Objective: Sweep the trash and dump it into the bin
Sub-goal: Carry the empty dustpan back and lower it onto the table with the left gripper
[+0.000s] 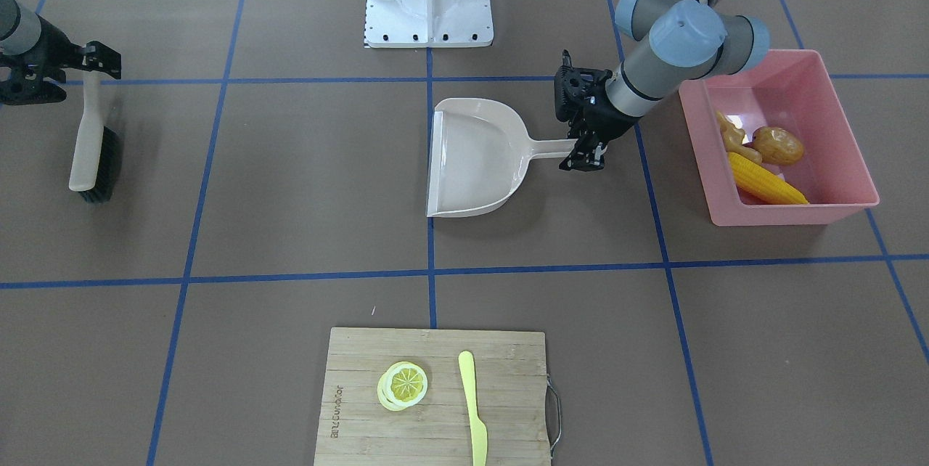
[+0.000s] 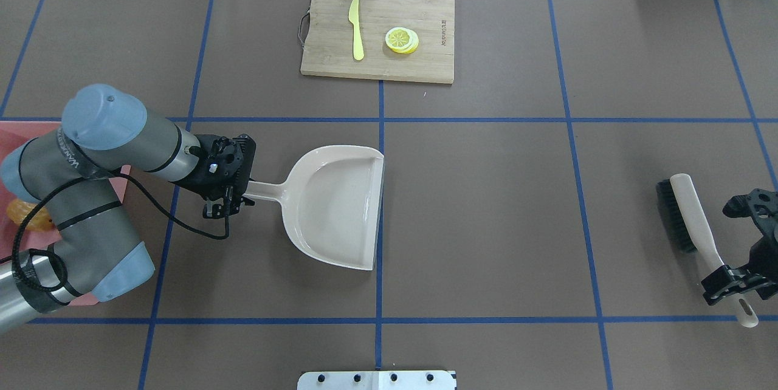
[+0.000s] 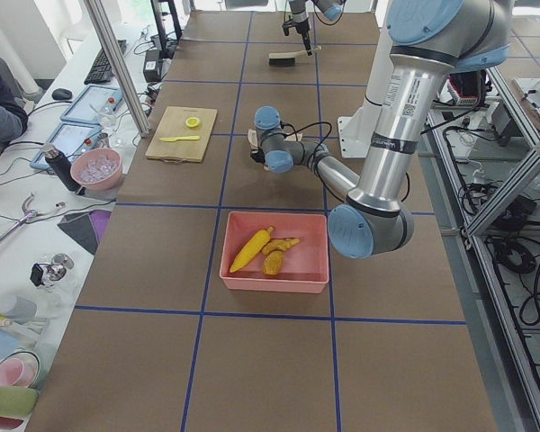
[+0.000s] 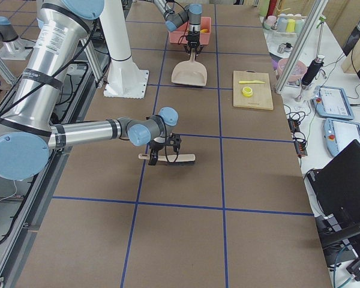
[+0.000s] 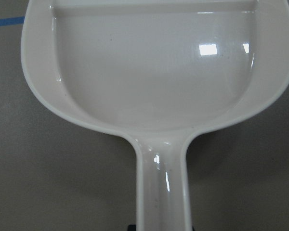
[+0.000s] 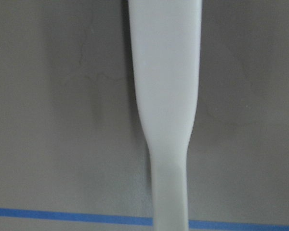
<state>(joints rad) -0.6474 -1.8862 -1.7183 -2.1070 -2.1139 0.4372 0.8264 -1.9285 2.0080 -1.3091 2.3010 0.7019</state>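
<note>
The pink bin (image 1: 849, 208) stands at the table's left end and holds the corn cob (image 1: 766, 186), the ginger root (image 1: 734, 139) and the potato (image 1: 778, 145); it also shows in the exterior left view (image 3: 317, 281). My left gripper (image 2: 228, 195) is shut on the handle of the beige dustpan (image 2: 334, 208), which lies flat and empty at mid-table. In the left wrist view the pan (image 5: 154, 62) has nothing in it. My right gripper (image 2: 727, 280) is open over the handle of the brush (image 2: 684, 211), which rests on the table at the right end.
A bamboo cutting board (image 2: 425, 68) with a lemon slice (image 2: 401, 39) and a pale yellow knife (image 2: 356, 28) lies at the table's far side. The robot's white base plate (image 2: 377, 379) is at the near edge.
</note>
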